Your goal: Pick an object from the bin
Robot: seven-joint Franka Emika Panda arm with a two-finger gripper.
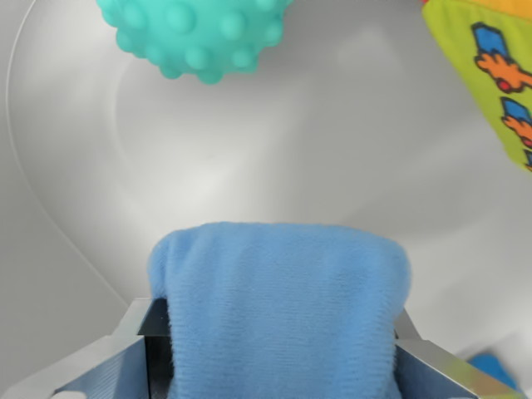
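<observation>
The gripper (278,349) at six o'clock is clamped on a blue plush cloth (278,307) held between its metal fingers (133,341). In the white bin (332,158), a teal bumpy ball (195,33) sits at twelve o'clock and a yellow-green soft toy (490,75) at two o'clock, both well apart from it.

View: single wrist camera, mounted just behind the tool (278,332).
Facing: down into the white bin (274,150).
Range: very close; bin floor fills the frame.
Overlap: one view only.
</observation>
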